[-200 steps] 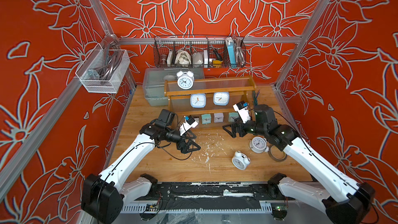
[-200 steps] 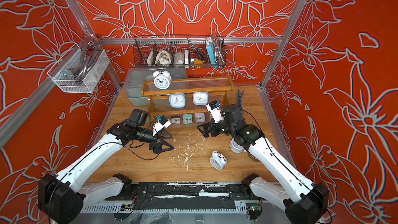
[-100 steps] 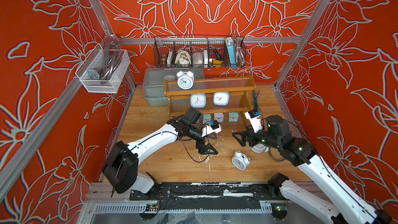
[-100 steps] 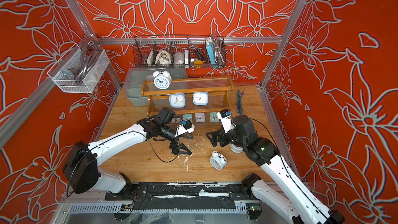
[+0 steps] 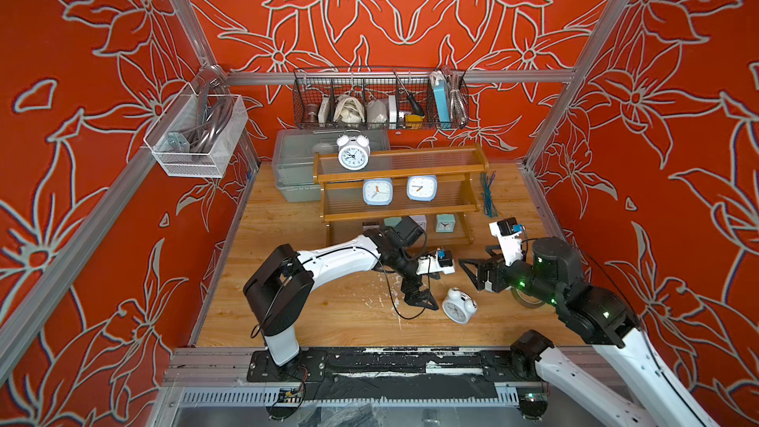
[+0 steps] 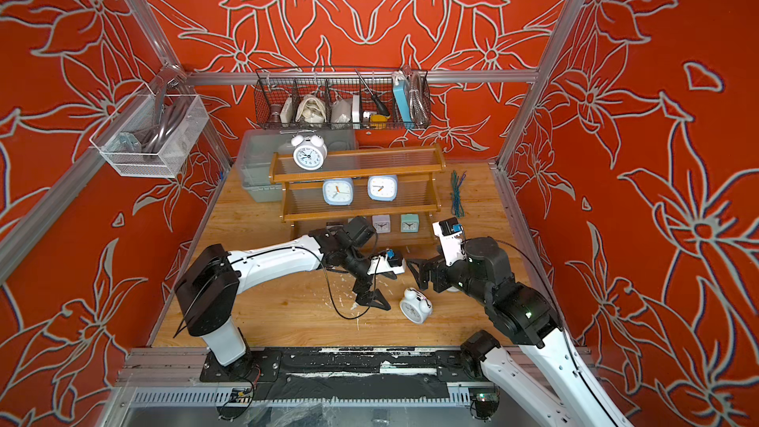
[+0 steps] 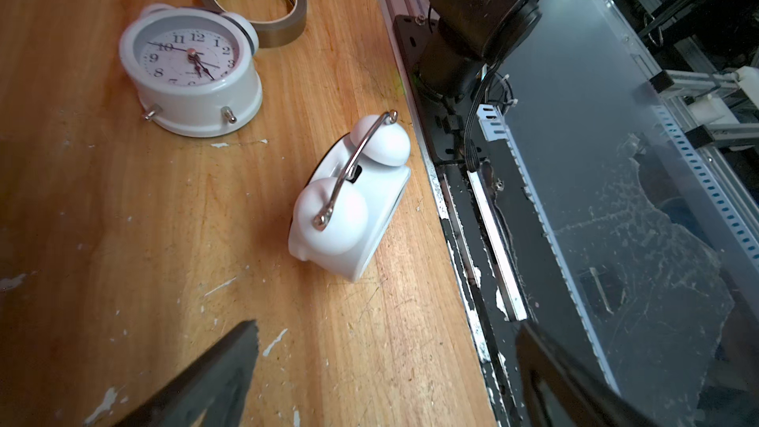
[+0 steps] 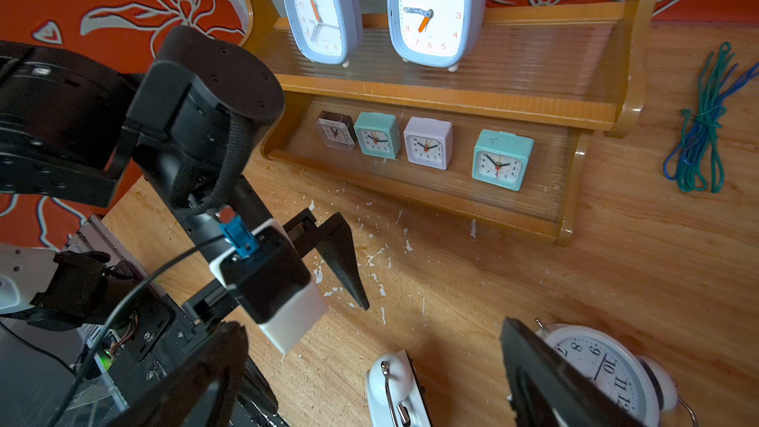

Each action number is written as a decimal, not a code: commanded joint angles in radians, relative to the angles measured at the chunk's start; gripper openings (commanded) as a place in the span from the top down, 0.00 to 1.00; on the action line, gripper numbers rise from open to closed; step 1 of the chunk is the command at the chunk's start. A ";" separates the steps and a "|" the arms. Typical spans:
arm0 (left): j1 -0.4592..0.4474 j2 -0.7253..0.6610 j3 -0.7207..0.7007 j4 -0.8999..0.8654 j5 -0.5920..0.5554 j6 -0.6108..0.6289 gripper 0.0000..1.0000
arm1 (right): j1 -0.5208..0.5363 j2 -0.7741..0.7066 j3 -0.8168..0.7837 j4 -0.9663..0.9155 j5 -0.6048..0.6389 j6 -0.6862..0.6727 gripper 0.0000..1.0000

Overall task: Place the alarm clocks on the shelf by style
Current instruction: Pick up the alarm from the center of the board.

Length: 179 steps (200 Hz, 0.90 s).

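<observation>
The brown shelf (image 5: 400,174) holds one white twin-bell alarm clock (image 5: 353,153) on its top tier and two pale-blue clocks (image 5: 377,192) (image 5: 422,188) on the middle tier. Several tiny square clocks (image 8: 502,160) sit on the bottom tier. Another twin-bell clock (image 5: 458,305) (image 7: 353,203) stands upright on the table. My left gripper (image 5: 423,301) (image 7: 386,328) stands open and empty just left of it. A further twin-bell clock (image 7: 189,71) (image 8: 595,367) lies face up beside it, mostly under my right arm in both top views. My right gripper (image 5: 472,275) (image 8: 369,324) hangs open and empty above the upright clock.
A brown tape roll (image 7: 254,2) lies against the face-up clock. A bundle of blue-green cord (image 5: 488,195) lies right of the shelf and a clear bin (image 5: 295,166) stands behind it on the left. The table's front edge and metal rail (image 7: 431,182) run close to the upright clock.
My left arm has swung right from the shelf's bottom tier to the upright clock on the table, its jaws opening a little wider. My right arm has drawn back to the front right.
</observation>
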 commanded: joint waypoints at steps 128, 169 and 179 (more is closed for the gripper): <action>-0.095 0.295 0.293 -0.173 -0.060 0.022 0.10 | 0.004 -0.091 -0.049 -0.029 0.024 0.024 0.00; -0.098 0.313 0.306 -0.194 -0.048 0.024 0.20 | 0.005 -0.106 -0.078 -0.017 0.027 0.030 0.00; -0.098 0.313 0.306 -0.197 -0.046 0.026 0.22 | 0.004 -0.106 -0.085 -0.011 0.025 0.031 0.00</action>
